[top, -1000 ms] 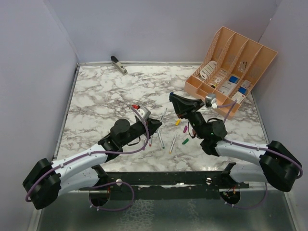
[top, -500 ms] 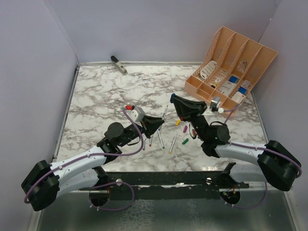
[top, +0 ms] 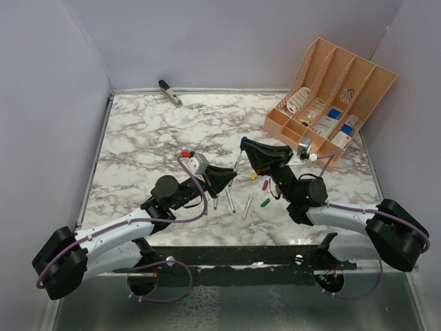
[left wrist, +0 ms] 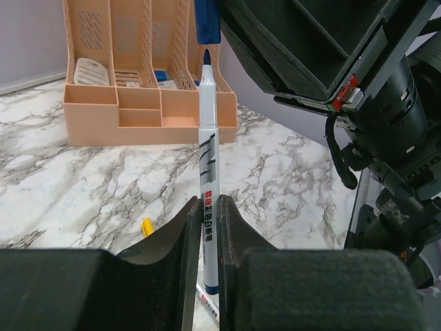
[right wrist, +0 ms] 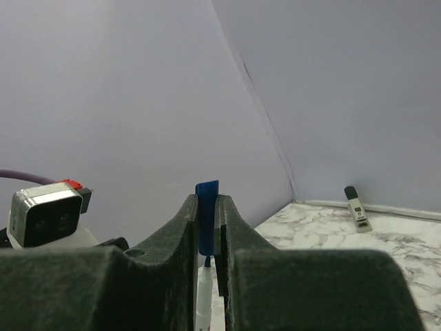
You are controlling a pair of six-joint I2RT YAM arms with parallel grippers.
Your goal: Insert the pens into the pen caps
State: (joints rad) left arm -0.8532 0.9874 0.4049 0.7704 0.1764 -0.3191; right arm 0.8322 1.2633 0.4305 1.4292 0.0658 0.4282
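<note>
Both wrists have shifted slightly over the last second: the left arm's camera block has swung a little to the left, and the right gripper (top: 244,142) has edged left towards the pen. Nearest the bases, the two arms reach inward over the marble table (top: 145,138). The left gripper (left wrist: 207,215) is closed narrowly on a silvery pen (left wrist: 208,155), clamping its lower barrel so that it stands upright between the fingers with its dark tip up. On the table around it lie loose pens (top: 230,201) and four stubby caps: green cap (top: 265,203), purple cap (top: 264,185), yellow cap (top: 253,175) and red cap. Just above the held pen, the right gripper's jaws pinch a blue cap (right wrist: 205,224), open end down. The pen's tip sits directly under that opening, just beneath it and not yet inside. Farther back on the right stands an orange organizer (top: 331,79). A dark-and-white clip (top: 170,92) lies by the far wall.
</note>
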